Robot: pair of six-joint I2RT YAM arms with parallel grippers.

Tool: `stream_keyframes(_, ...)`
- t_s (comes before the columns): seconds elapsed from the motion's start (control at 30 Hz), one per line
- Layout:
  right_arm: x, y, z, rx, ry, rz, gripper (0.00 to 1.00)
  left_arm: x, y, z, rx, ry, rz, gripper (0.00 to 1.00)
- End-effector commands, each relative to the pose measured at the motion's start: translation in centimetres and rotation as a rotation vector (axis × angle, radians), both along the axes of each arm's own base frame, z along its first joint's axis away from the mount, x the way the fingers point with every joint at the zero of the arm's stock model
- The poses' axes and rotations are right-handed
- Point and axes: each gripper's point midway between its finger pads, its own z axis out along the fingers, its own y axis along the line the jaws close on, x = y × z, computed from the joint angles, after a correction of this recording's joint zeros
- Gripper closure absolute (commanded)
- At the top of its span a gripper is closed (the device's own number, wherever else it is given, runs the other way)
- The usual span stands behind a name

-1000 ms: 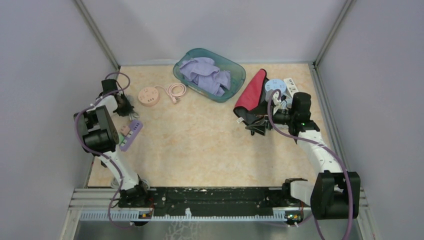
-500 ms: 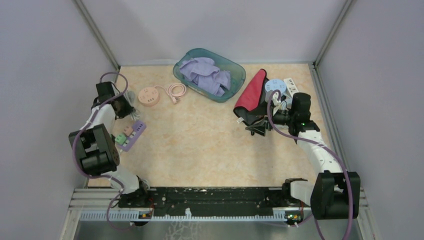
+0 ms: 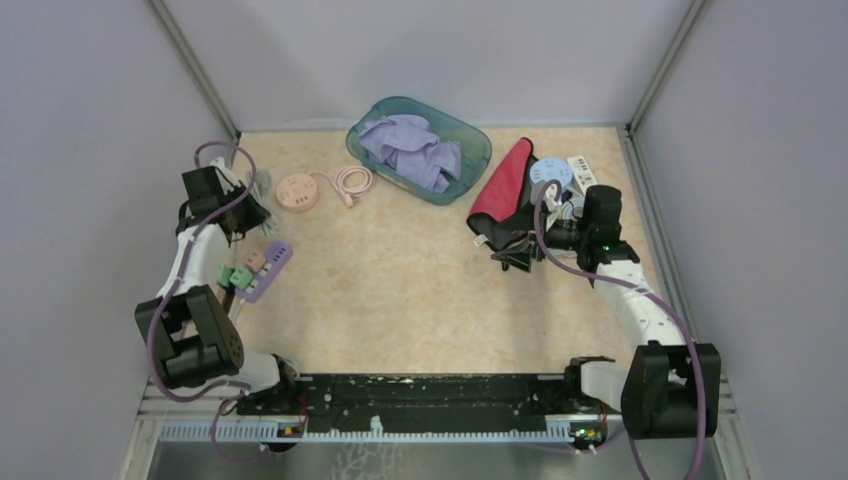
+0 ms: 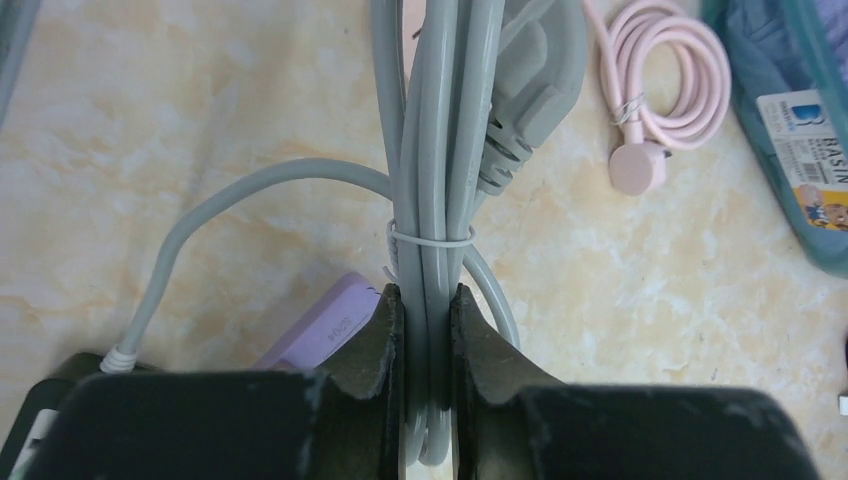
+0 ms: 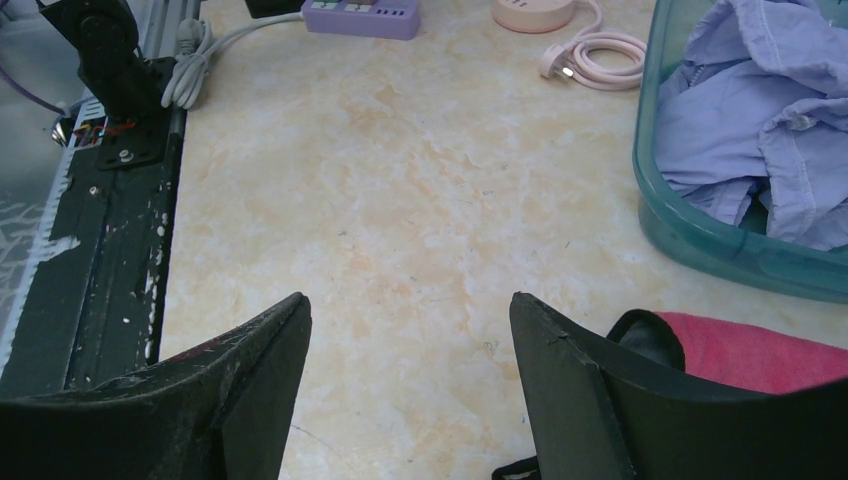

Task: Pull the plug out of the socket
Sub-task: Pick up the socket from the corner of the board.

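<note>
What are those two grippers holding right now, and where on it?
The left gripper pinches the bundled grey cable just beside its white tie; the right gripper is open, holding nothing.

Power strip (image 3: 266,268) by left edge, plugs (image 3: 240,278) at its near end — round hub (image 3: 298,191) behind it, coiled cord (image 3: 352,181) just right of hub. Basin (image 3: 476,140) back centre, clothes (image 3: 412,145) in it — cloth (image 3: 505,180) just right. Cord bundle (image 4: 432,180) far back-left.

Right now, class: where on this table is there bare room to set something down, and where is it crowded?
Free: the broad middle of the beige table, bordered by the purple power strip, the teal plastic basin, the open right gripper and the black base rail. Crowded: the back right corner around the red cloth.
</note>
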Motion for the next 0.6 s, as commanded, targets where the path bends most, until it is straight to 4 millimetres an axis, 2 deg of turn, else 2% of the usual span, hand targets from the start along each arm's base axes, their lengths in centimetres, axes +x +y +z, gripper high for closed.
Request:
stream_keyframes(0.0, 0.0, 0.3, 1.5, 0.004, -0.072, 0.028, 0.27, 1.2, 0.2, 3.3, 0.056, -0.139, -0.028, 1.0)
stream_keyframes(0.13, 0.0, 0.3, 1.5, 0.003, -0.074, 0.027, 0.27, 0.7, -0.7, 1.9, 0.018, -0.101, -0.058, 1.0)
stream_keyframes(0.23, 0.0, 0.3, 1.4, 0.003, -0.072, 0.026, 0.27, 0.5, -0.6, 3.1, 0.036, -0.128, -0.055, 1.0)
stream_keyframes(0.37, -0.1, 0.3, 1.4, 0.004, -0.071, 0.028, 0.27, 0.1, 0.7, 6.6, 0.121, -0.201, 0.0, 1.0)
stream_keyframes(0.57, 0.0, 0.3, 1.3, 0.005, -0.065, 0.03, 0.27, 0.3, 0.9, 15.4, 0.166, -0.379, 0.023, 1.0)
